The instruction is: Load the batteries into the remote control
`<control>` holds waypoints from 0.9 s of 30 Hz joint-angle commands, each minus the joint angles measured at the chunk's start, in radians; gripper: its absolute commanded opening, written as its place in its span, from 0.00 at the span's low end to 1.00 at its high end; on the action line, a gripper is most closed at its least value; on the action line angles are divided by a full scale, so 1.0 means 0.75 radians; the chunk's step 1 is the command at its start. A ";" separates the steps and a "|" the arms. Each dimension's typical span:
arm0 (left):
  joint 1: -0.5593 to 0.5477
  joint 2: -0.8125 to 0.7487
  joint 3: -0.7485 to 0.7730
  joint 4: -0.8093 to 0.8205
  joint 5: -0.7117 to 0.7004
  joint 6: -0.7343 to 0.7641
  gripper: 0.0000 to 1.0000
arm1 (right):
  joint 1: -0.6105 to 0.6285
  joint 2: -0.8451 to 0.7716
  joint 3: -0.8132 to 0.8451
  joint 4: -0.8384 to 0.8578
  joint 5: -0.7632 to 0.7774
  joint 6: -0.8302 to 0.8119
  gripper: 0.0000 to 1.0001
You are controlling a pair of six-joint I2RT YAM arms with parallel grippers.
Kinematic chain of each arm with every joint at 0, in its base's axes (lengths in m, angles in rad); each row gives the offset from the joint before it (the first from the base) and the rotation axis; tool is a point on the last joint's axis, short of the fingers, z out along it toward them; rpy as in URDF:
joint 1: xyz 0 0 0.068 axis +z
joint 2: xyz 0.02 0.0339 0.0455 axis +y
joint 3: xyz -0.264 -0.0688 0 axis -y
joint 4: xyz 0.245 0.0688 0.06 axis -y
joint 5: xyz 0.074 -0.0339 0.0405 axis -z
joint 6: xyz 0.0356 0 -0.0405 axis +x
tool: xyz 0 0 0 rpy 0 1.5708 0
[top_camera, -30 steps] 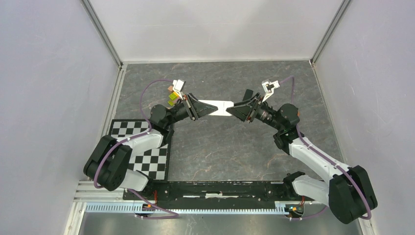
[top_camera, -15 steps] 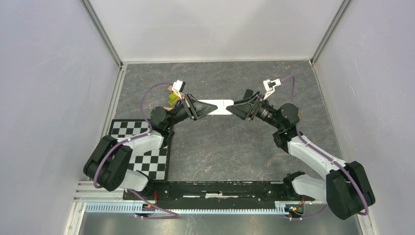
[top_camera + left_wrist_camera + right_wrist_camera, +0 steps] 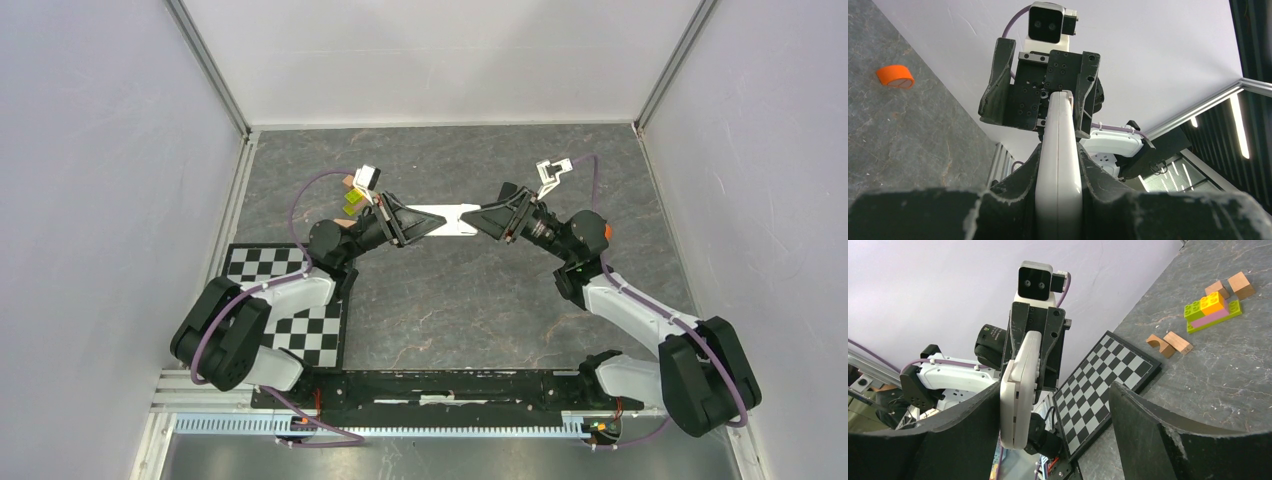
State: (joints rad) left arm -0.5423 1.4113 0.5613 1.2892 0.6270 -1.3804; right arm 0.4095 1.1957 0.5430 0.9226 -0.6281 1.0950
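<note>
Jutting from left jaws, remote control [image 3: 447,219] between parted right jaws

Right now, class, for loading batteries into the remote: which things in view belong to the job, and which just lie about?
Job: remote control; left gripper, clamped on it; right gripper, open. Batteries not visible.
Lying about: orange ring; toy bricks; wooden blocks; checkerboard.

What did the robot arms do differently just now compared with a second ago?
The right gripper opened its jaws, giving up its squeeze on the remote, and its arm shifted slightly to the left. The left gripper stayed shut on the remote's other end, holding it up in the same place.
</note>
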 commanded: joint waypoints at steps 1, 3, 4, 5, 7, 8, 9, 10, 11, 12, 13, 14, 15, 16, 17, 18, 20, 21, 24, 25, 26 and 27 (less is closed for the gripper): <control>-0.009 -0.018 0.002 0.066 -0.025 -0.004 0.02 | -0.004 0.004 0.037 0.084 0.019 0.042 0.80; -0.007 -0.012 -0.002 0.059 -0.034 -0.003 0.02 | -0.005 0.003 0.048 0.059 0.028 0.038 0.79; -0.008 -0.009 -0.003 0.058 -0.038 -0.005 0.02 | -0.004 0.002 0.061 0.022 0.027 0.023 0.77; -0.007 -0.007 -0.004 0.057 -0.043 -0.006 0.02 | -0.005 -0.001 0.073 -0.028 0.027 0.006 0.75; -0.007 -0.003 -0.002 0.060 -0.046 -0.010 0.02 | -0.004 -0.006 0.091 -0.111 0.023 -0.033 0.69; -0.007 -0.003 -0.001 0.062 -0.045 -0.011 0.02 | -0.005 -0.006 0.109 -0.165 0.016 -0.067 0.61; -0.008 -0.004 0.001 0.062 -0.045 -0.011 0.02 | -0.005 -0.007 0.126 -0.236 0.009 -0.097 0.55; -0.006 -0.004 0.005 0.060 -0.045 -0.009 0.02 | -0.005 -0.006 0.142 -0.285 0.001 -0.129 0.50; -0.005 -0.005 0.006 0.060 -0.039 -0.004 0.02 | -0.005 -0.008 0.150 -0.337 -0.008 -0.162 0.47; -0.004 -0.003 0.012 0.059 -0.032 0.001 0.02 | -0.006 -0.009 0.162 -0.390 -0.017 -0.187 0.45; -0.002 -0.003 0.012 0.057 -0.029 0.006 0.02 | -0.009 -0.010 0.167 -0.422 -0.032 -0.213 0.44; -0.001 -0.002 0.013 0.058 -0.021 0.015 0.02 | -0.010 -0.007 0.172 -0.450 -0.055 -0.234 0.43; 0.001 0.001 0.019 0.057 -0.008 0.022 0.02 | -0.010 -0.005 0.179 -0.479 -0.079 -0.262 0.42; 0.003 0.004 0.023 0.058 0.002 0.024 0.02 | -0.012 0.000 0.185 -0.504 -0.108 -0.287 0.40; 0.003 0.006 0.024 0.058 0.007 0.024 0.02 | -0.016 0.003 0.187 -0.526 -0.129 -0.311 0.39; 0.005 0.007 0.026 0.057 0.010 0.023 0.02 | -0.018 0.005 0.186 -0.541 -0.149 -0.334 0.39; 0.007 0.007 0.025 0.056 0.010 0.021 0.02 | -0.020 0.008 0.184 -0.556 -0.191 -0.368 0.39; 0.007 0.008 0.027 0.056 0.012 0.019 0.02 | -0.022 0.009 0.182 -0.555 -0.211 -0.377 0.40; 0.007 0.007 0.036 0.055 0.021 0.005 0.02 | -0.025 0.021 0.182 -0.524 -0.282 -0.391 0.40; 0.006 0.006 0.038 0.052 0.022 -0.004 0.02 | -0.026 0.026 0.186 -0.512 -0.305 -0.394 0.41; 0.007 0.006 0.042 0.048 0.027 -0.013 0.02 | -0.027 0.031 0.190 -0.505 -0.328 -0.402 0.41; 0.007 0.007 0.044 0.043 0.032 -0.021 0.02 | -0.027 0.037 0.195 -0.496 -0.352 -0.408 0.41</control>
State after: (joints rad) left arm -0.5335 1.4334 0.5533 1.2034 0.6373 -1.3762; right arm 0.3885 1.1938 0.6682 0.6010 -0.7841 0.8646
